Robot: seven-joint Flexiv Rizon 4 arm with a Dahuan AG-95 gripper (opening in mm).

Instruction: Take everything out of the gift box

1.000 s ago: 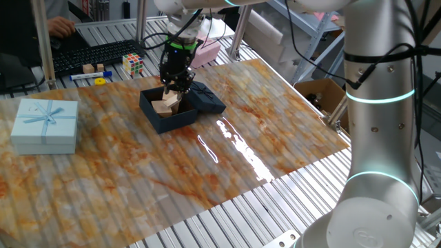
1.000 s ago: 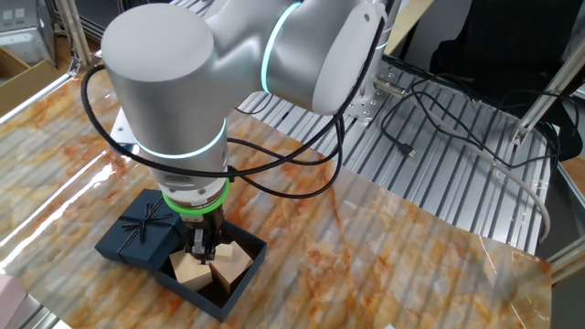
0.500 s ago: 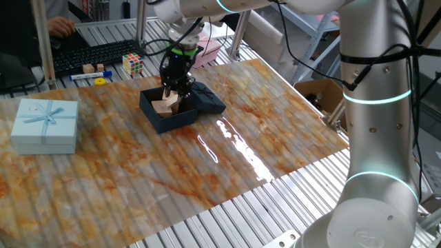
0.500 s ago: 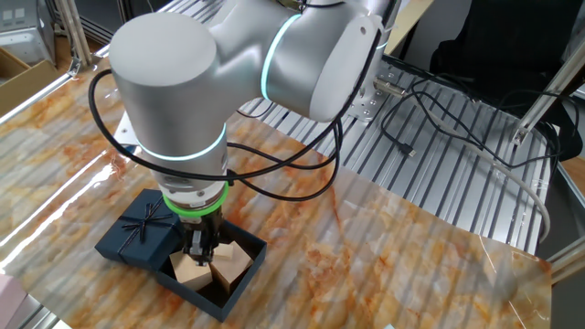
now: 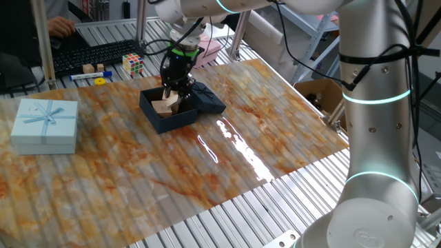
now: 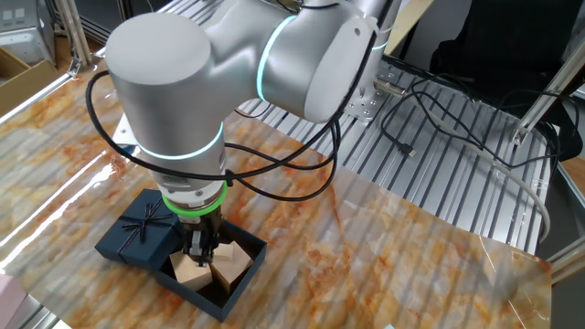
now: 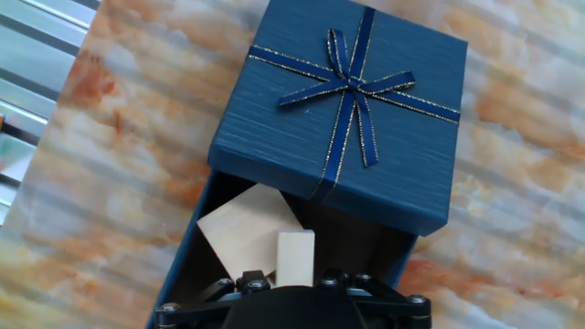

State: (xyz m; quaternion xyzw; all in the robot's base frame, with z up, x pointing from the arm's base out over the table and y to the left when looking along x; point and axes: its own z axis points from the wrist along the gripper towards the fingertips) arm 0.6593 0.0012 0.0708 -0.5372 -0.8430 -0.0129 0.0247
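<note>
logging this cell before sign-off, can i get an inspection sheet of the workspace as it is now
surface: marbled orange-grey mat over a slatted metal table.
job's things: navy gift box open, wooden blocks inside; its bowed lid lies beside it, overlapping one edge.
clutter: light blue ribboned box, puzzle cube, pink box, small bits beyond the mat.
grippers: gripper down inside the gift box among the blocks; a hold cannot be told.
cables: black cables on the slats.
surroundings: person at a keyboard.
</note>
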